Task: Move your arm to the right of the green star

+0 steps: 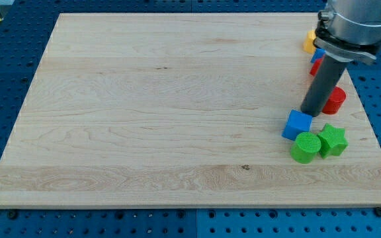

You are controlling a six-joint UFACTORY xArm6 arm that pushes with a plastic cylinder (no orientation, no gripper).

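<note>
Since no pincer is fitted, its state does not apply: my tip (309,114) rests above-left of the green star (333,139).
Judged light, rigid, easily slid on the desk (144,99); pass clear.

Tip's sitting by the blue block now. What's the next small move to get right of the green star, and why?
Probably slide my tip toward the view's right and then bottom, around the green star. It now sits just above the blue block, up and left of the star. The green cylinder touches the star's left side, and the red block lies close on the way, so keep the arc tight.
</note>
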